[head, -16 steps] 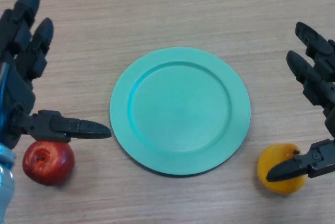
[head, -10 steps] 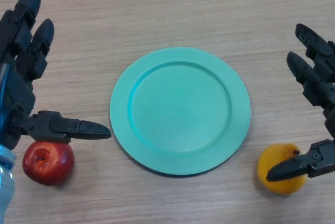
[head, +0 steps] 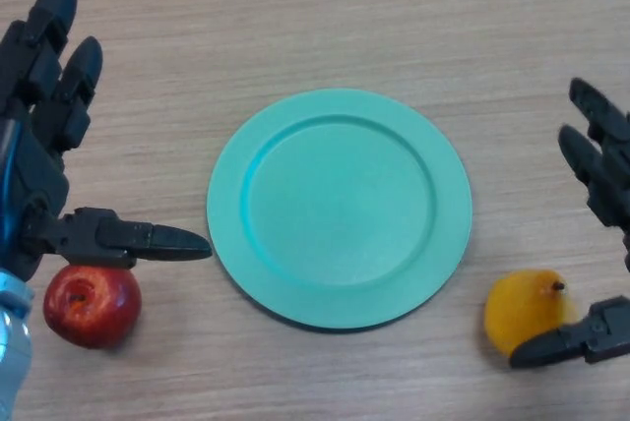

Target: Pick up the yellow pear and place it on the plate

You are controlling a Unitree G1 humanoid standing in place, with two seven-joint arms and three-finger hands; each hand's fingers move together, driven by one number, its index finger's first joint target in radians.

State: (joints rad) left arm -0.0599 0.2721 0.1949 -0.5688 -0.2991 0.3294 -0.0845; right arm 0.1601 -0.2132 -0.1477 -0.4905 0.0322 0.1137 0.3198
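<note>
A red apple (head: pixel 91 305) sits near the lower left corner of the light wood-grain tabletop (head: pixel 325 18), stem dimple upward.

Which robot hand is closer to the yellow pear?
Right. The right robot hand has its thumb at the round yellow pear; the left robot hand is across the green plate.

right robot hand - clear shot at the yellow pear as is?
Probably yes. The right robot hand is open beside the yellow pear, thumb above its near side, fingers farther back. Nothing lies between them; the plate sits apart to the left.
</note>
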